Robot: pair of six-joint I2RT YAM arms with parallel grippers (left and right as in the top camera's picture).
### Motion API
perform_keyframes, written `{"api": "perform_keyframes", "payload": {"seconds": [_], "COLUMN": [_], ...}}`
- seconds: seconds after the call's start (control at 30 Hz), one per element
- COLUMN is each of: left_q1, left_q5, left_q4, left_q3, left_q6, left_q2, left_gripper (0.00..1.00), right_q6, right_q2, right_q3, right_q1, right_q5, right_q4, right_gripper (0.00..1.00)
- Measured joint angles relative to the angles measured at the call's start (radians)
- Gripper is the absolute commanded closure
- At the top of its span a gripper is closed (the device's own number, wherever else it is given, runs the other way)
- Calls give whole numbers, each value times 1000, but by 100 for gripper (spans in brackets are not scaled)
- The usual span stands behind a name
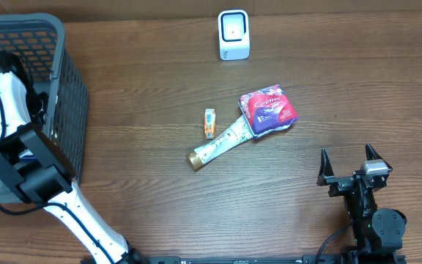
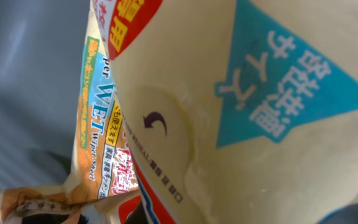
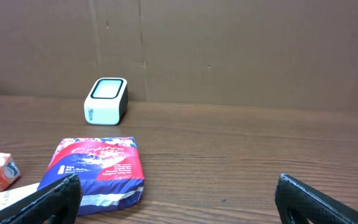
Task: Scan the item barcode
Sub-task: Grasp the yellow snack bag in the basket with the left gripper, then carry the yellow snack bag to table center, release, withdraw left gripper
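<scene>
The left arm (image 1: 6, 110) reaches down into the grey basket (image 1: 75, 110). The left gripper's fingers are out of sight but closed together; whether they pinch anything cannot be told. A cream wet wipes pack (image 2: 241, 93) fills its wrist camera, very close. The right gripper (image 1: 346, 152) rests with fingers wide apart, holding nothing, well apart from the scanner (image 1: 234, 34).

Dark wood table (image 1: 160, 220) (grain running sideways), brown cardboard wall (image 3: 229, 50) behind.
</scene>
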Motion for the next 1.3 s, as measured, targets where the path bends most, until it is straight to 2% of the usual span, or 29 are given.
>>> {"api": "perform_keyframes", "payload": {"seconds": [0.17,0.3,0.63,0.77,0.87,1.07,1.17,1.3], "left_q1": [0,0,-42,-181,-317,-595,-708,-794], "left_q5": [77,132,287,358,384,372,294,206], "left_q4": [-67,-66,-74,-95,-136,-272,-351,-407], "left_q3": [151,219,262,282,286,277,268,261], "left_q6": [-18,-32,-56,-58,-58,-58,-76,-113], "left_q2": [-1,-70,-526,-660,-683,-605,-539,-451], "left_gripper": [96,96,96,96,96,96,96,96], "right_q6": [0,0,0,0,0,0,0,0], "right_q2": [0,0,0,0,0,0,0,0], "right_q3": [0,0,0,0,0,0,0,0], "right_q1": [0,0,0,0,0,0,0,0], "right_q5": [0,0,1,0,0,0,0,0], "right_q4": [0,0,1,0,0,0,0,0], "right_gripper": [0,0,0,0,0,0,0,0]}}
